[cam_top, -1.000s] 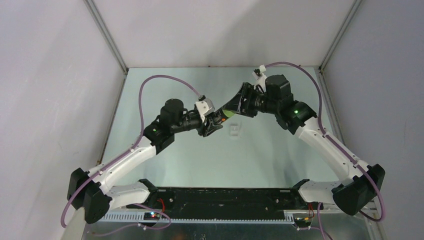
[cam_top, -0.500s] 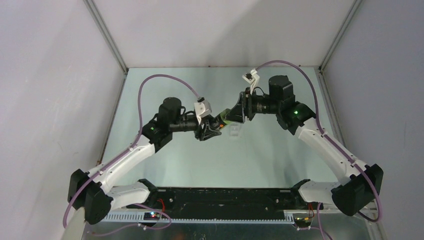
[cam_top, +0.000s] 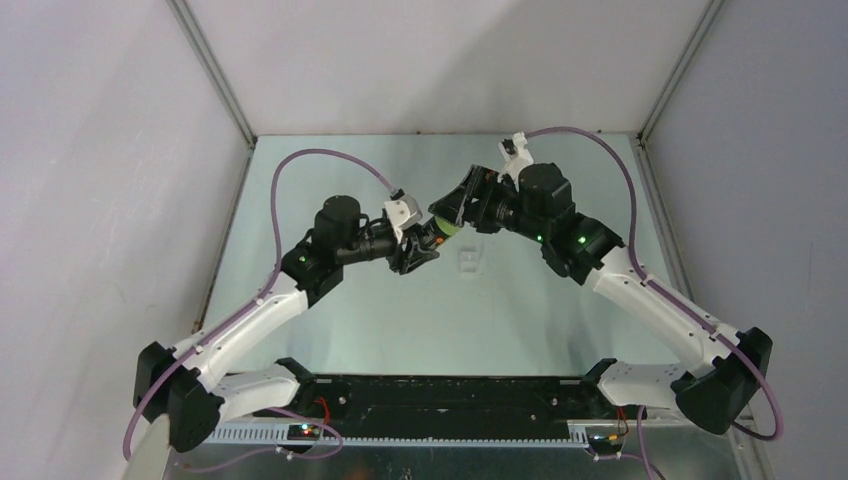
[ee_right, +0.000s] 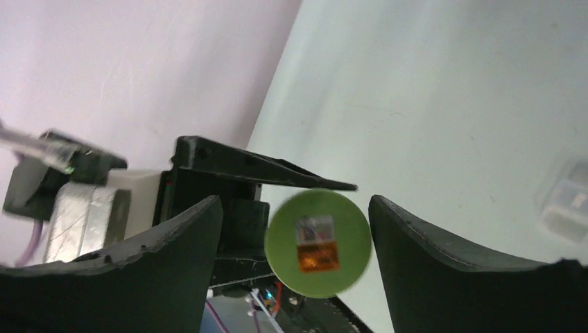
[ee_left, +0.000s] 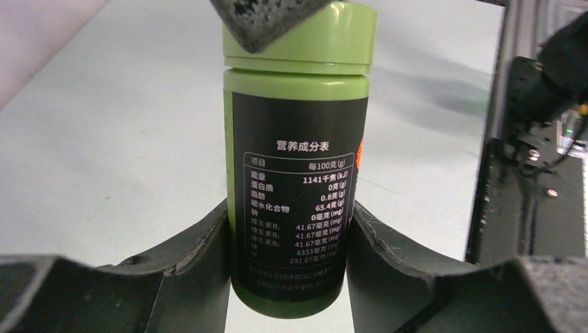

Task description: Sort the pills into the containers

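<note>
The right gripper's (ee_right: 295, 205) spread fingers flank the green bottle's (ee_right: 347, 236) lid (orange sticker on it); the clear containers (ee_right: 570, 202) lie far right.

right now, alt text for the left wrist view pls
A green bottle, cap on, black label facing the camera, sits clamped in the left gripper. A grey fingertip overlaps the cap at top; pale table behind.

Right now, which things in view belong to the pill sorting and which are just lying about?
Job: green bottle, capped, held in left gripper; right gripper, open at its cap; clear two-compartment box on the table. No pills visible.
Not job: purple cables; black rail at near edge.
</note>
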